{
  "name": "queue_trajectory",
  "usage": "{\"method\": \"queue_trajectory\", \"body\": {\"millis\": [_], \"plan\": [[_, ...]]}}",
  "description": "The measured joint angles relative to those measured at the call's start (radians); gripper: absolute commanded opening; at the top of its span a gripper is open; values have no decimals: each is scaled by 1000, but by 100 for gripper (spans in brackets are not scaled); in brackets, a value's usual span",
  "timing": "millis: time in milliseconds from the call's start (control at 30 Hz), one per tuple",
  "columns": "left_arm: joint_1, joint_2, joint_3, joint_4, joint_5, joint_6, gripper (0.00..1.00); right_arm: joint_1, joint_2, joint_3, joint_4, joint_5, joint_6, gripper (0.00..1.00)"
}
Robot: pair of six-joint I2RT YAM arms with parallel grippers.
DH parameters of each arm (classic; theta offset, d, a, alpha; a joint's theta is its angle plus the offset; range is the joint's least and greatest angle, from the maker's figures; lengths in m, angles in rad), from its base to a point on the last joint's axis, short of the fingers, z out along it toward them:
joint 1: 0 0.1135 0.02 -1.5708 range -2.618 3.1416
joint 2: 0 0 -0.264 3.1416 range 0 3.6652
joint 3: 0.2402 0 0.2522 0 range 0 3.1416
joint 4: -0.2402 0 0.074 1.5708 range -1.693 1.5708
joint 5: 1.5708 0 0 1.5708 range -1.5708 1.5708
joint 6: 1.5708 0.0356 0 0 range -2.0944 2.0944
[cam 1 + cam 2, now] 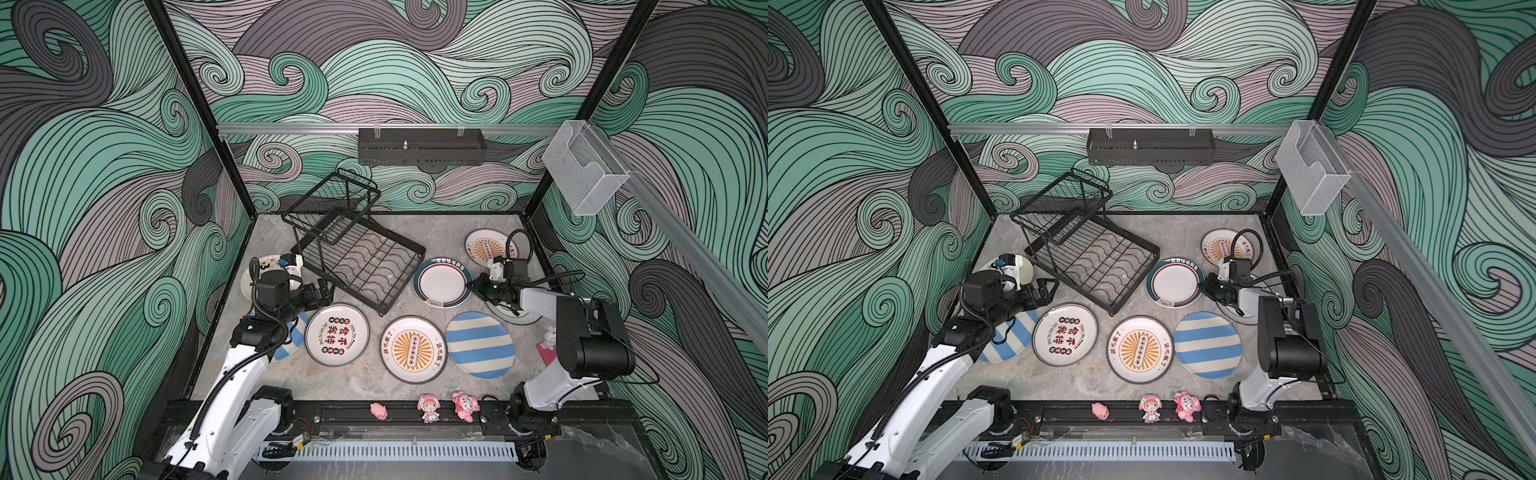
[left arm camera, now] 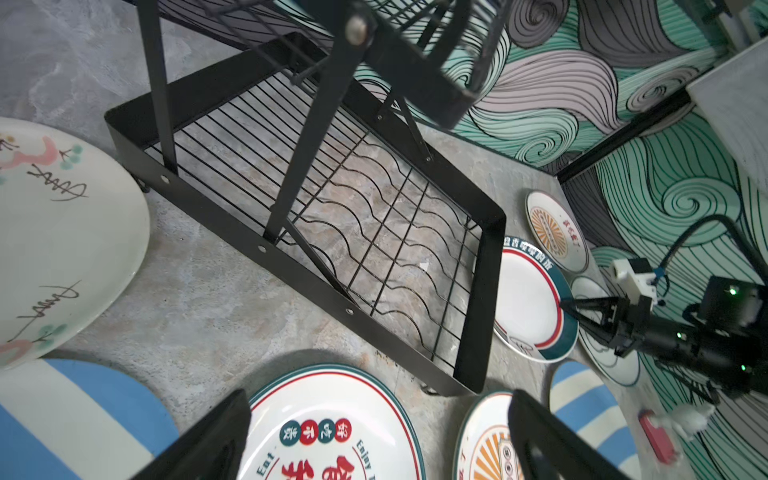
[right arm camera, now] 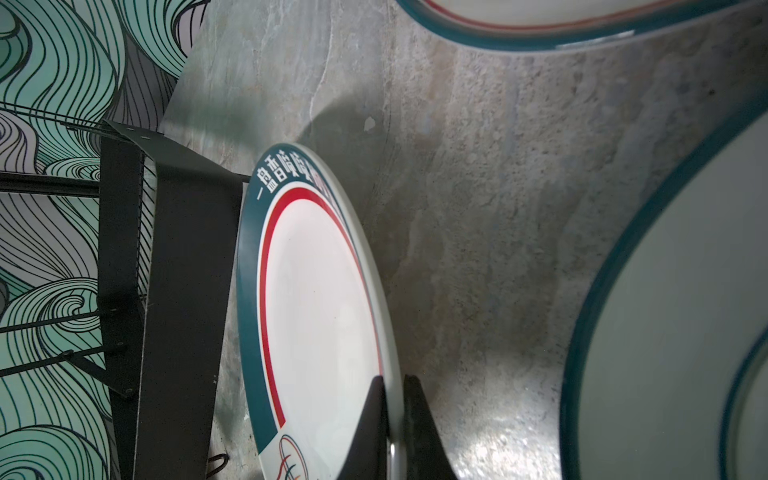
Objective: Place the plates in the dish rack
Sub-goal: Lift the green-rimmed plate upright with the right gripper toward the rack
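The dish rack point(image 2: 484, 291) is black painted metal with a matt finish, thin wire set in a flat band frame. The teal-rimmed plate point(image 3: 316, 316) has a smooth, glossy glaze that catches the light. The tabletop point(image 3: 478, 208) looks like grey stone, matt and grainy. On the right wall, the box point(image 1: 582, 174) is silver-grey wire mesh.

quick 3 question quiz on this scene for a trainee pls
1. True or false: the dish rack already holds a plate.
2. The right hand pinches the rim of which one? A: blue-striped plate; B: teal-rimmed plate; C: orange sunburst plate.
3. Fill in: the left hand is ___, holding nothing.
Key: 1 false; 2 B; 3 open.
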State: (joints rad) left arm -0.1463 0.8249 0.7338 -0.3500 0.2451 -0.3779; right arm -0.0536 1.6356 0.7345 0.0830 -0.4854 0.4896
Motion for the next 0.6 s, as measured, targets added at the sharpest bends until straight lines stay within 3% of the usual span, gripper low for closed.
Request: {"method": "queue_trajectory", "body": {"millis": [200,600], "plan": [[0,-15,59,-64,-11,79,99,-18,-89,-4,-79,37,-23,0],[0,33,59,-185,-101,114,99,-23,-402,60,-324,78,-102,0]]}}
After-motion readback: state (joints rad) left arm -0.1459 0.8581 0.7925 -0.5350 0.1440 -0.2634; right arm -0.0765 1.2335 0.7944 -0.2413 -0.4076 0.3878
